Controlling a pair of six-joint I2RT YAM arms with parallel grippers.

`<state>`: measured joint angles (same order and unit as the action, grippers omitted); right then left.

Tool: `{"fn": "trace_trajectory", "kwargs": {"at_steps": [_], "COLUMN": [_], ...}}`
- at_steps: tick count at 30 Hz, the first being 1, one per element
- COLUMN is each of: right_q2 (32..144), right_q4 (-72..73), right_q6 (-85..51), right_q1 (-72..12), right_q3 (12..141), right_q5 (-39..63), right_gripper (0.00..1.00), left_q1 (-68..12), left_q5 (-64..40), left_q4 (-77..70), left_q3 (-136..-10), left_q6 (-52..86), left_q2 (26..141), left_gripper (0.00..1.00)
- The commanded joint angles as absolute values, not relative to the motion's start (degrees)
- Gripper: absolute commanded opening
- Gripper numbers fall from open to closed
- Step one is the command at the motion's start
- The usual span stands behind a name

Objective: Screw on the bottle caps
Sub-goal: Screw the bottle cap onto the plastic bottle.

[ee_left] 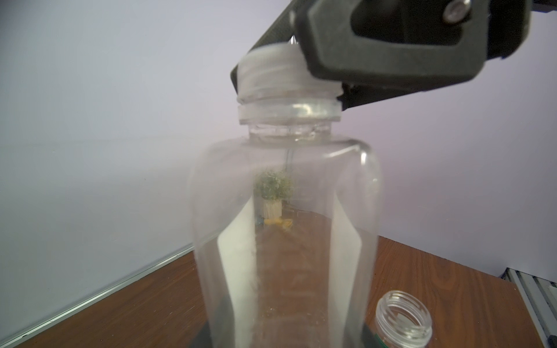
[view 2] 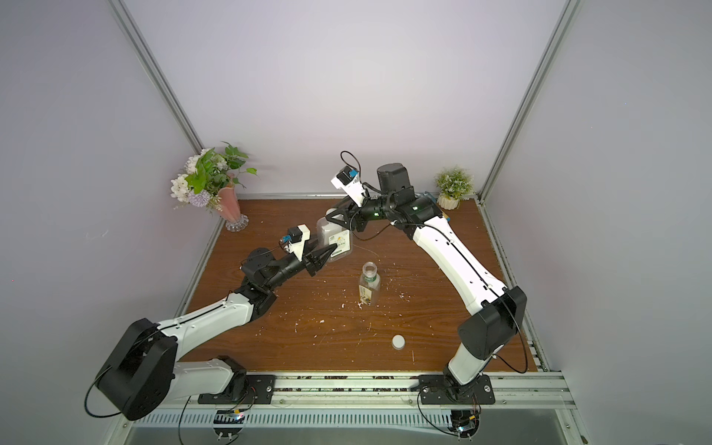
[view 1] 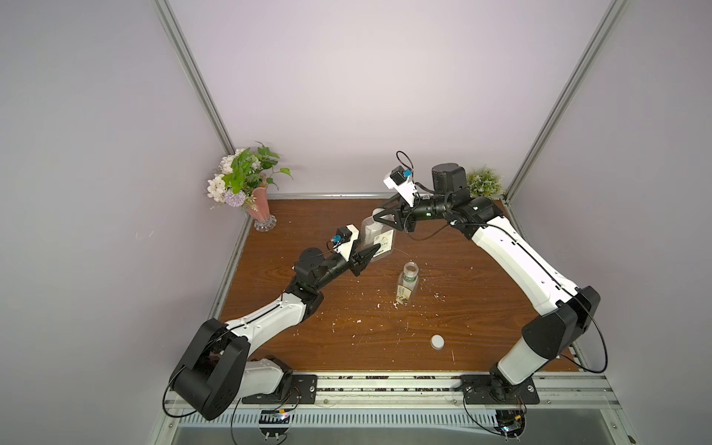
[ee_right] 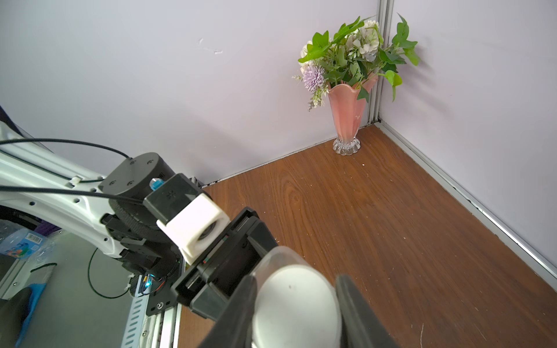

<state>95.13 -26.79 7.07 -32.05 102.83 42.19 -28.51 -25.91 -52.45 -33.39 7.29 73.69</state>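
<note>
The squarish clear bottle (view 1: 379, 239) (view 2: 334, 239) is held up above the table, and my left gripper (view 1: 373, 250) (view 2: 327, 254) is shut on its body. Its body (ee_left: 283, 226) fills the left wrist view. A white bottle cap (ee_left: 271, 75) (ee_right: 297, 304) sits on its neck, slightly tilted, with thread showing below it. My right gripper (view 1: 379, 217) (view 2: 333, 215) (ee_right: 297, 313) is shut on that cap from above. The round slimmer bottle (view 1: 408, 283) (view 2: 369, 287) (ee_left: 404, 319) stands open nearby. A second white cap (view 1: 437, 341) (view 2: 398, 341) lies loose toward the front.
A pink flower vase (view 1: 258, 208) (ee_right: 346, 120) stands in the back left corner. A small potted plant (view 2: 452, 188) stands at the back right. White crumbs dot the wooden table (view 1: 346, 327). Aluminium rails edge the table.
</note>
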Motion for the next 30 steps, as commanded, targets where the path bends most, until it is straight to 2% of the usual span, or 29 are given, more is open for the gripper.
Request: {"fn": "trace_trajectory", "kwargs": {"at_steps": [1,3,5,11,30], "right_q2": [95.17,95.19,95.43,98.23,103.62], "right_q4": [-28.2,-27.45,-26.89,-28.34,-30.26], "right_q6": [7.0,5.8,4.39,-0.3,-17.85], "right_q1": [-33.01,-33.18,-33.84,-38.78,-52.08], "right_q3": [103.64,103.55,103.62,106.4,109.66], "right_q5": [42.19,40.98,38.2,24.21,-10.36], "right_gripper": [0.2,0.08,0.0,0.0,0.0], "left_q1": [-28.08,-27.95,-28.03,-28.87,-31.11], "left_q5": [-25.48,-25.12,-24.83,-17.47,-1.73], "left_q4": [-54.87,-54.86,-54.84,-55.45,-58.55], "left_q3": [-35.88,-35.93,-35.96,-35.6,-35.62], "left_q6": [7.21,6.89,6.34,5.24,1.55], "left_q2": [74.0,74.2,74.49,73.4,71.18], "left_gripper": [0.01,0.01,0.0,0.0,0.0]}}
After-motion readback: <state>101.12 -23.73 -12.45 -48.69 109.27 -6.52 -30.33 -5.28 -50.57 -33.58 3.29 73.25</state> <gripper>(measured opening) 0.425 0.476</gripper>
